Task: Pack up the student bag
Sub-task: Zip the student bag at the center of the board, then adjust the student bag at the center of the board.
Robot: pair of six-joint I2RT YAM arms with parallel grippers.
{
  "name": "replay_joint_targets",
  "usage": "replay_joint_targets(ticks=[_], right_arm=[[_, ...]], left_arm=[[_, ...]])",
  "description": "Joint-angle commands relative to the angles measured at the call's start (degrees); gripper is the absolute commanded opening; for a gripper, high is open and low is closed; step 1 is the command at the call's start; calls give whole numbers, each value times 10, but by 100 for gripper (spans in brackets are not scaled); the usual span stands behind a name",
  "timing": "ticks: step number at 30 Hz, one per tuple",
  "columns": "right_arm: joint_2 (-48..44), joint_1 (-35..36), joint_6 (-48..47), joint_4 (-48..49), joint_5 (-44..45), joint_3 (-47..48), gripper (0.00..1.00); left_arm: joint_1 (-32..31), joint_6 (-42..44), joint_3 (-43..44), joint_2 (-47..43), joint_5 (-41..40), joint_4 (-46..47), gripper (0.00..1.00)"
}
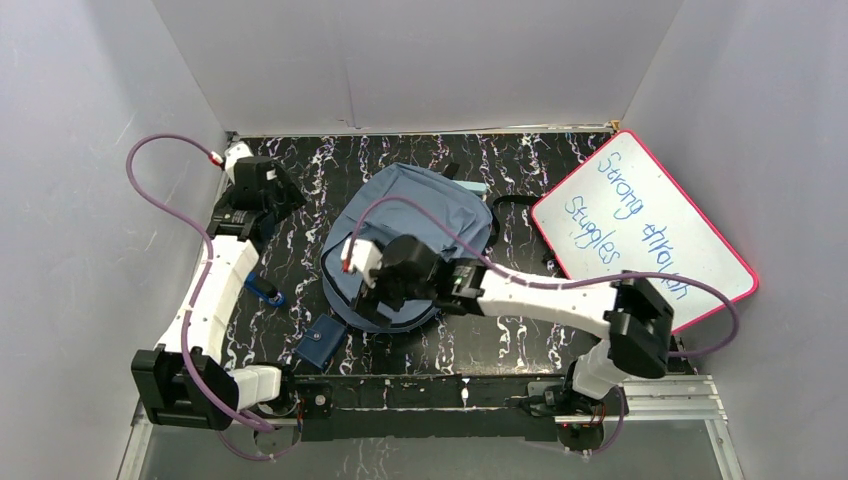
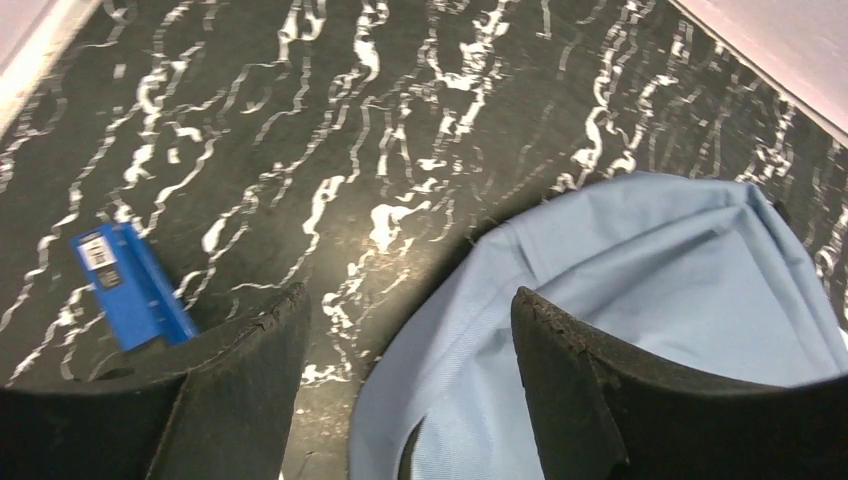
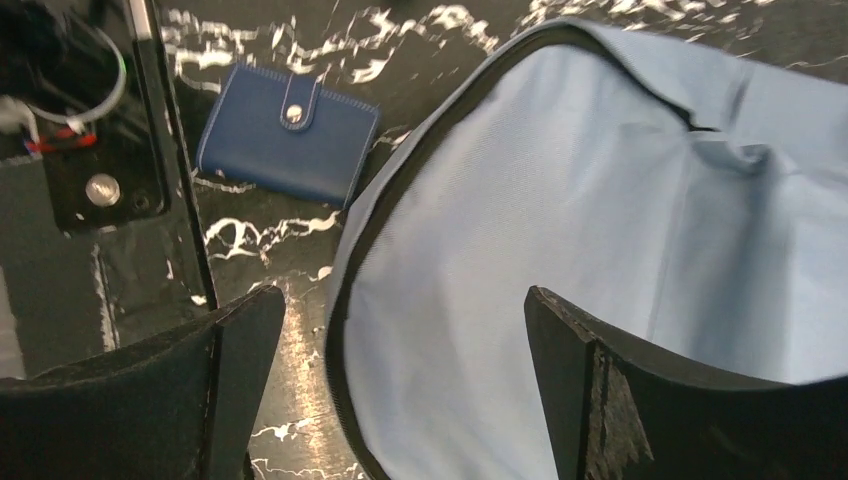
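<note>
Whiteboard [image 1: 690, 215] — blue handwriting reads "Strong through Stuggles" — nothing else legible.

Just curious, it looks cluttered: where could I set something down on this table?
The table is bare between the left gripper and the student bag, along the back wall. Front left is crowded: wallet, small blue block, left arm.

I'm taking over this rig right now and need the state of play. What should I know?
Left gripper: fingers open, empty, over the table just left of the student bag.
Right gripper: fingers open, empty, above the bag's near edge.
The bag lies flat mid-table. Outside it are a dark-blue wallet by its near-left corner, a small blue item to its left and a whiteboard to its right.
Done: nothing visibly packed; the bag's inside is not visible.
Left: probably load the loose items and close the bag.
</note>
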Motion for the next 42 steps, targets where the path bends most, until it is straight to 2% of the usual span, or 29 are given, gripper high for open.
replay_joint_targets(ticks=[1, 5, 11, 17, 21, 24, 28, 33, 36, 38, 42], right_arm=[[43, 52, -43, 28, 95, 21, 99], [93, 80, -46, 46, 122, 37, 99], [161, 100, -86, 41, 208, 61, 99], [206, 103, -140, 41, 330, 54, 99], [226, 104, -168, 38, 338, 53, 96], [233, 104, -167, 31, 309, 56, 84], [230, 104, -152, 31, 290, 62, 53], [197, 98, -142, 38, 303, 72, 25], [157, 72, -131, 33, 297, 91, 12], [128, 31, -111, 14, 280, 123, 0], [81, -73, -52, -16, 199, 214, 0]], left_arm=[[15, 10, 36, -39, -80, -55, 71], [18, 33, 64, -65, -103, -55, 73], [18, 42, 79, -83, -101, -54, 73], [18, 38, 66, -83, -89, -52, 73], [18, 33, 61, -80, -70, -48, 73], [18, 32, 62, -77, -64, -47, 73], [18, 32, 62, -76, -61, -47, 73], [18, 28, 55, -74, -61, -45, 73], [18, 25, 47, -78, -72, -46, 73], [18, 21, 42, -84, -75, -47, 74], [18, 17, 30, -99, -78, -47, 74]])
